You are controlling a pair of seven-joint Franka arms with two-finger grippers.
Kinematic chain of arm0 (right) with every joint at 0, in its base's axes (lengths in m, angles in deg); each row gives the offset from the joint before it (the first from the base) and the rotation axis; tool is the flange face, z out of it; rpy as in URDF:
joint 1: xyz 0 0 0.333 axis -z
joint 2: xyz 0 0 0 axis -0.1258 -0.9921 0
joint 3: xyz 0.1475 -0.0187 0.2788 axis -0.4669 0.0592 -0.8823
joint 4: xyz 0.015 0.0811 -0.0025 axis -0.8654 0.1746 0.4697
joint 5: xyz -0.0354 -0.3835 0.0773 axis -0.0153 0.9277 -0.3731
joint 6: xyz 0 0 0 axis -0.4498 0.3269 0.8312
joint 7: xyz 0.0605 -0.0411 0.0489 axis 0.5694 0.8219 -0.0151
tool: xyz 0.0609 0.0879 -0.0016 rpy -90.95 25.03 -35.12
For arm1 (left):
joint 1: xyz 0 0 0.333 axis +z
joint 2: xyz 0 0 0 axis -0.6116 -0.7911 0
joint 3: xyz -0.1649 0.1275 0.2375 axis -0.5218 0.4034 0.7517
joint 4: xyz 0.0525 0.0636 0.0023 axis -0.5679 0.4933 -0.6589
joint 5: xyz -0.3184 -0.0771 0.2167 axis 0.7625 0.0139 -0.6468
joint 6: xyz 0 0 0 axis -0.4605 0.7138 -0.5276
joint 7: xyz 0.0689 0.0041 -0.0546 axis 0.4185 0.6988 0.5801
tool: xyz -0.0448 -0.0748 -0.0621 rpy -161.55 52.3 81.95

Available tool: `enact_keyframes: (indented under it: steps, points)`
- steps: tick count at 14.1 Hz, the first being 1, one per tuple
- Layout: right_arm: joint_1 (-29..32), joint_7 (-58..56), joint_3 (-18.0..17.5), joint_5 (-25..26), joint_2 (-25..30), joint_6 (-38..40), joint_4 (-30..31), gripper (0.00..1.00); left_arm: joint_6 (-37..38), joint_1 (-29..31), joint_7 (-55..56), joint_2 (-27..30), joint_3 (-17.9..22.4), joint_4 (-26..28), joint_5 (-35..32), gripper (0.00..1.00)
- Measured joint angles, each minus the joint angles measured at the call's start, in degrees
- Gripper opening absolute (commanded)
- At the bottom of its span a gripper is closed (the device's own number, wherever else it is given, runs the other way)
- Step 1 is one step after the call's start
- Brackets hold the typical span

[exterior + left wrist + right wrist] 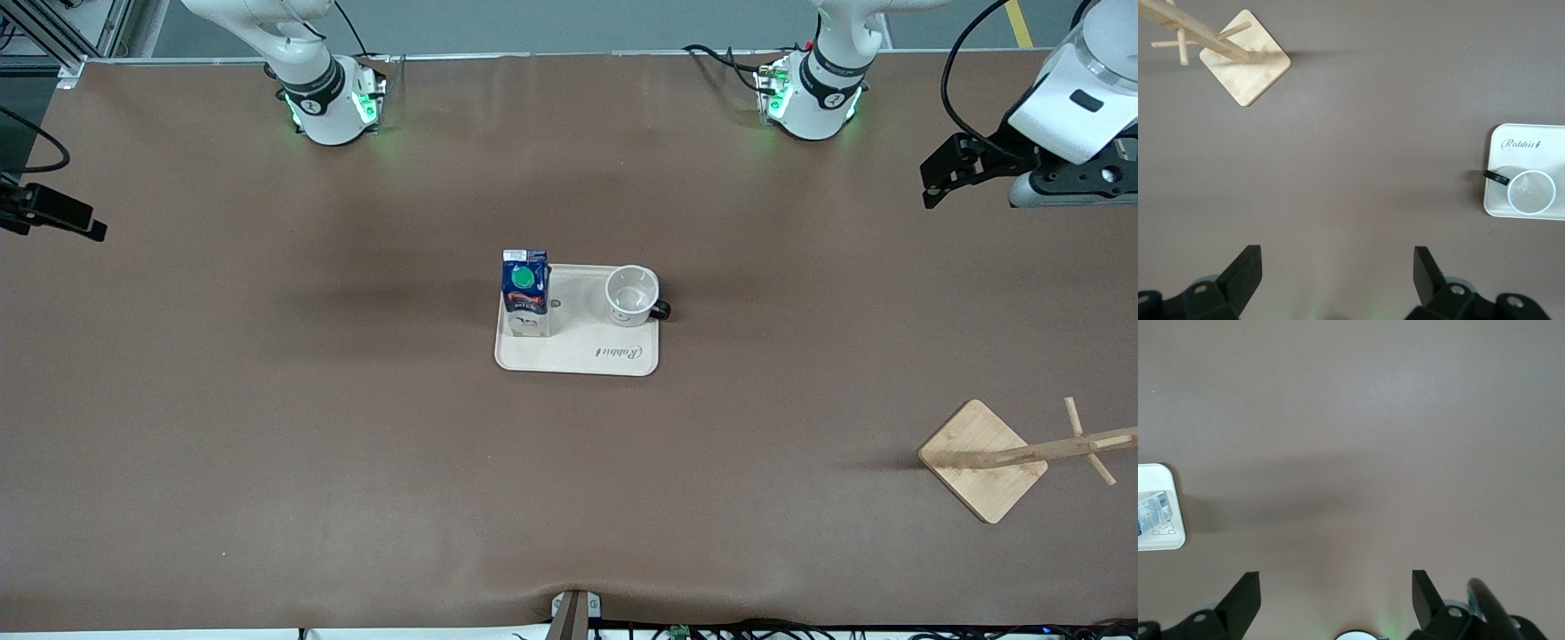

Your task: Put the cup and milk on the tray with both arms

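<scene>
milk beside cup, both on tray

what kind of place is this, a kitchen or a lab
Most likely a robotics lab: two white robot arms are bolted along a brown-covered table, with loose cables at its edge and a staged tray.

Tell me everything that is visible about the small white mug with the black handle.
The small white mug with a black loop handle stands upright and looks empty. It seems glossy, like ceramic, and a black smiley face is drawn on its side. It rests on the flat cream-beige tray with "Rabbit" script, at the corner toward the left arm's end, and its handle sticks out over the tray's edge. Nothing else touches it; the dark blue milk carton stands apart at the tray's right-arm end.
</scene>
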Motion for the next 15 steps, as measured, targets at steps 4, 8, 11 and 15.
enact_keyframes:
  steps: [4,8,11,15]
  points:
    - [-0.49,-0.07,-0.18,0.22,3.83,-1.78,2.93,1.0,0.89,1.31,0.0,-0.64,0.08,-0.91,0.0,1.0]
    - [-0.47,-0.49,-0.05,0.72,7.22,-4.24,8.71,1.0,1.09,1.33,0.0,-1.02,0.04,-1.18,0.0,1.0]
    - [-0.5,-1.06,-0.11,1.24,7.45,-4.37,8.88,1.0,1.19,1.34,0.0,-1.05,0.04,-1.36,0.0,1.0]
    - [-0.49,-2.1,-0.08,1.49,7.5,-4.19,8.55,1.0,1.26,1.34,0.0,-1.06,0.04,-1.39,0.0,1.0]
